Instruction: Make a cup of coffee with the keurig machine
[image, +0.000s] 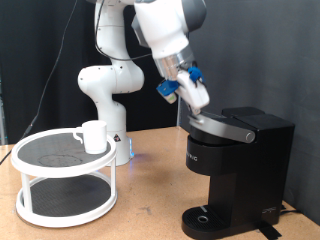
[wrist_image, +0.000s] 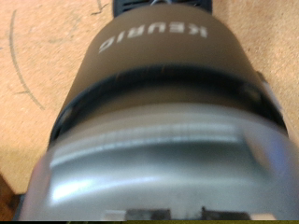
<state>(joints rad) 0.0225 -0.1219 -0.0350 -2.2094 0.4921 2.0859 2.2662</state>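
Matte black keurig machine (image: 240, 160), white cup (image: 93, 136)

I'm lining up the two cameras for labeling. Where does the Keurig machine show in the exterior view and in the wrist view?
Exterior view: the keurig machine stands at the picture's right, the gripper at its lid; the cup sits on the white wire stand at the left.
Wrist view: the machine fills most of the picture, seen close from above.
Shared landmark: its domed lid with the silver rim.

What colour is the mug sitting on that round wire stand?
The cup is plain white, clearest in the exterior view.
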